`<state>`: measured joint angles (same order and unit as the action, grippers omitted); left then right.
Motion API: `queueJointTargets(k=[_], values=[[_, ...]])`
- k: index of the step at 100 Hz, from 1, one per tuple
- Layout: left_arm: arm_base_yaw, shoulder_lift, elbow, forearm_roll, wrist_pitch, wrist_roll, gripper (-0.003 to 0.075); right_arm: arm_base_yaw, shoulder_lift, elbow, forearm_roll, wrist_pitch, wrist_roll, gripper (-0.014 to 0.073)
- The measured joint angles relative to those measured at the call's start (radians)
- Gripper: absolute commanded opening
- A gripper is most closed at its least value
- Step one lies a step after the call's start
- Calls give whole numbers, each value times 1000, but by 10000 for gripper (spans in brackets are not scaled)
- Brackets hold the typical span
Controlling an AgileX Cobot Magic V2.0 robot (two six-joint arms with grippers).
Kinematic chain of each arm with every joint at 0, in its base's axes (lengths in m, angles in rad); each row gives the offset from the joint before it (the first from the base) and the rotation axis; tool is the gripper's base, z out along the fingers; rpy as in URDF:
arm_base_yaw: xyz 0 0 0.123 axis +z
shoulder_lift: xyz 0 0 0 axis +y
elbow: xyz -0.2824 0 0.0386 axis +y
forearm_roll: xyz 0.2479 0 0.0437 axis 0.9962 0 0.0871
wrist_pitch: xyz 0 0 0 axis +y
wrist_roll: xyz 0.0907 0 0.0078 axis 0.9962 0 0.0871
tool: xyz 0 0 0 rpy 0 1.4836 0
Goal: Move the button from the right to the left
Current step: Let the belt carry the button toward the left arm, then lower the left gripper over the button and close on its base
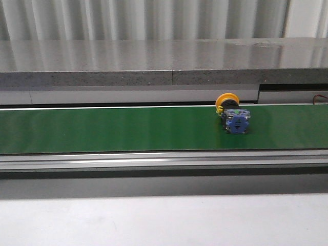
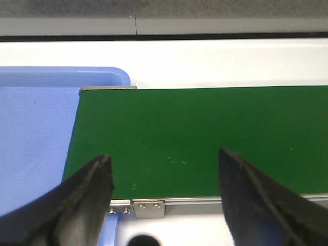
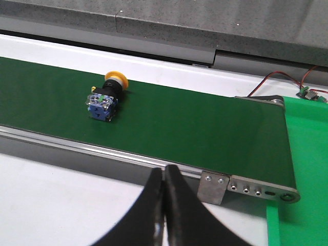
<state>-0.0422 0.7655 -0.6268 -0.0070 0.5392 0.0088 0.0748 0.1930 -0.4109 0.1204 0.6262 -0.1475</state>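
Now, button (image 1: 231, 114): lying on green belt (image 1: 113, 128), right part, nothing crowding it.
Left pincer (image 2: 164, 187): hanging released over belt's left end, beside blue tray (image 2: 31, 133).
Right pincer (image 3: 164, 205): sitting clenched, empty, nearer than belt.

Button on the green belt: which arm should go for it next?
Left, probably. The button lies on its side toward the belt's right part and shows in the right wrist view, but the right pincer is shut. The left pincer is open, though its view shows no button.
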Motion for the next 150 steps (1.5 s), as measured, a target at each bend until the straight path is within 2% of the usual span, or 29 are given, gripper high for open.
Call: queueJointTargets(k=[11,18,61,82,124,150], values=[[-11,106,-83,-2,67,0,564,0,0,0,0,0,0,-68],[-35,178,-133,-18,99,0,591,0,0,0,2,0,0,-68],[-338,611,-468,-137,210,-47,587,0,0,0,2,0,0,-68],[-451,780,-632,-236,265,-65,587,0,0,0,2,0,0,-68],[-580,1023,-872,-261,348,-173,587,0,0,0,2,0,0,-68],[-605,1130,-947,-257,390,-249,587,0,0,0,2,0,0,-68]])
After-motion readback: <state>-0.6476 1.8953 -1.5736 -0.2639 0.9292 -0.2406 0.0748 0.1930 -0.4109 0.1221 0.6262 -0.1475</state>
